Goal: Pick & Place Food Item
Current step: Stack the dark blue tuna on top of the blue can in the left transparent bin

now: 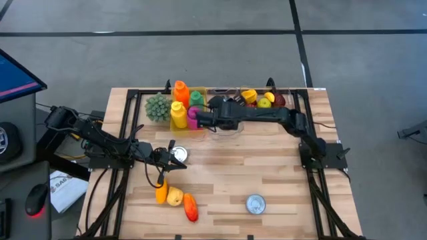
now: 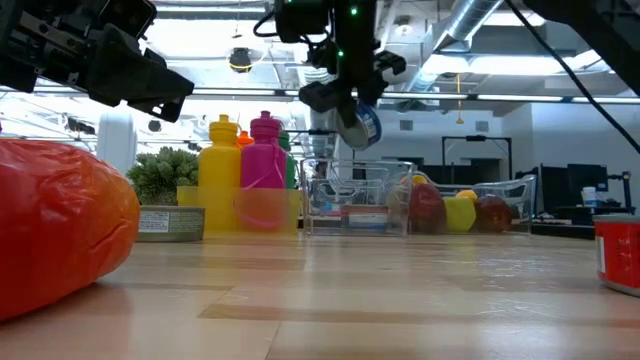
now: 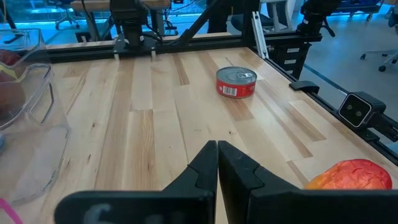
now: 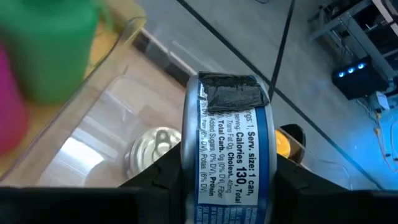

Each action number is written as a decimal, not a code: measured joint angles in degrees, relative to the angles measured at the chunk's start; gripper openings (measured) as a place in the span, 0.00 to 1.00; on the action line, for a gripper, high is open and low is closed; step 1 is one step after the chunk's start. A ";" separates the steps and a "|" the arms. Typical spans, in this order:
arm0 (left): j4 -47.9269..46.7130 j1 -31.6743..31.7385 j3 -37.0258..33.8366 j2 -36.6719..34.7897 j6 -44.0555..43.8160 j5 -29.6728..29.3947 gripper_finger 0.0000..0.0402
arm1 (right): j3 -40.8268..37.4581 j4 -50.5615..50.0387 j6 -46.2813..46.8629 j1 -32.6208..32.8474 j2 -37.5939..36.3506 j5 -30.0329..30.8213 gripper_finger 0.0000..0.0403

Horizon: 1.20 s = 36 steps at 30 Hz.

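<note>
My right gripper (image 4: 227, 180) pinches a blue-label can (image 4: 227, 149), held over the clear bin (image 1: 223, 127) at table's 12 o'clock. My left gripper (image 3: 217, 163), pressed together, waits at 9 o'clock.

Between the right gripper's (image 4: 227, 180) black fingers sits a blue-and-white can (image 4: 227, 143) with dark lettering. Beyond them, a silver can (image 4: 152, 152) in a clear bin (image 4: 118, 99), with green (image 4: 53, 43) and pink (image 4: 9, 118) bottles beside it.
</note>
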 joint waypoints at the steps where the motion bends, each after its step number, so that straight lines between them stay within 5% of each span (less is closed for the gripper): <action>1: 0.00 -0.01 0.00 0.00 0.00 -0.02 0.01 | -0.12 0.81 -0.33 -0.52 -0.05 0.02 0.34; 23: 0.00 -0.01 -0.01 -0.01 0.00 -0.01 0.01 | -17.23 17.93 -1.45 -7.50 -0.07 -2.98 0.37; 36: 0.02 -0.01 0.00 -0.02 0.00 -0.01 0.01 | -17.36 25.50 -7.82 -7.82 -0.23 -6.50 0.42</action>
